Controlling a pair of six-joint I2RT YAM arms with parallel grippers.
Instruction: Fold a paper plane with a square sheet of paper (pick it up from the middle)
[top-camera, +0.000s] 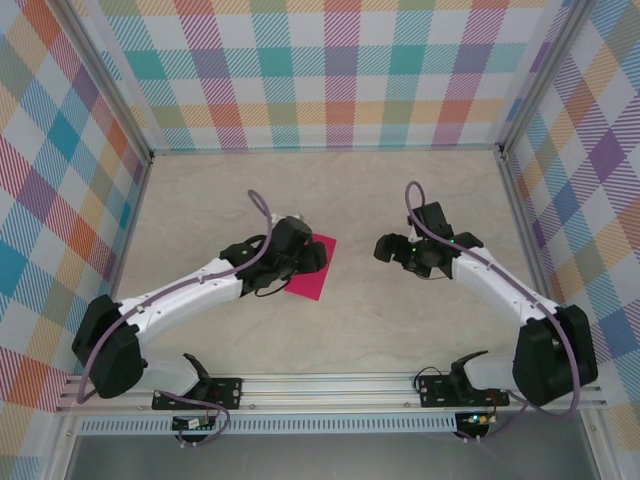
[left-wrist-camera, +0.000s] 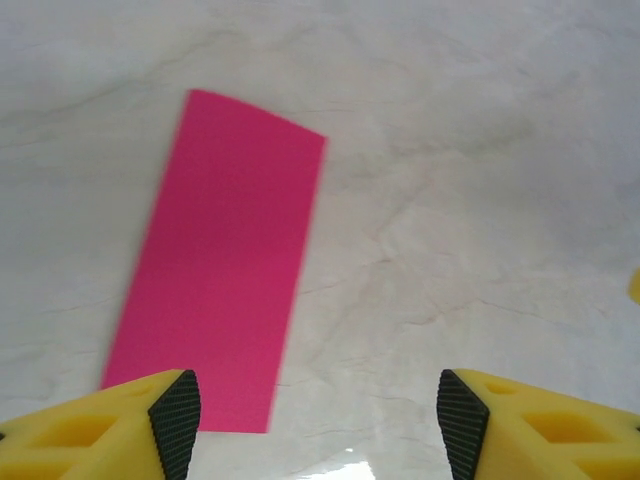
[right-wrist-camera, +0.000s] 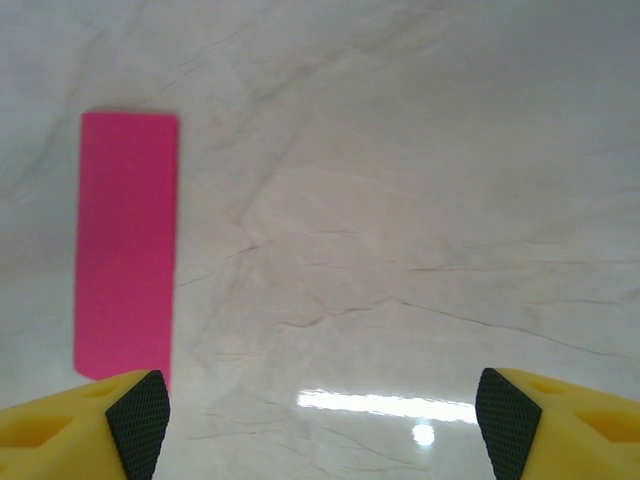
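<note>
Pale, marbled desk (top-camera: 340, 190) runs out to plaid walls (top-camera: 330, 70) on three sides, bare apart from one pink sheet.

Nearest in the left wrist view, the left pincer (left-wrist-camera: 318, 425) stands wide with nothing between its jaws. The sheet of paper (left-wrist-camera: 215, 270) lies flat ahead of it and off to the left of the frame, not centred in the gap. The sheet's near short edge sits just beside the left fingertip, which covers one near corner. Its long axis runs away from the camera, leaning a little to the right.

The right pincer (right-wrist-camera: 322, 425) is also wide and empty. In its own view the sheet sits at the far left of the frame, long axis pointing away. From above, the left pincer hovers at the sheet's left edge while the right one is well apart, so the left arm is clearly nearer.

The sheet is plain magenta and unmarked. It shows as a rectangle clearly longer than wide, which suggests it is already folded in half. Its far edge rises slightly off the desk.
</note>
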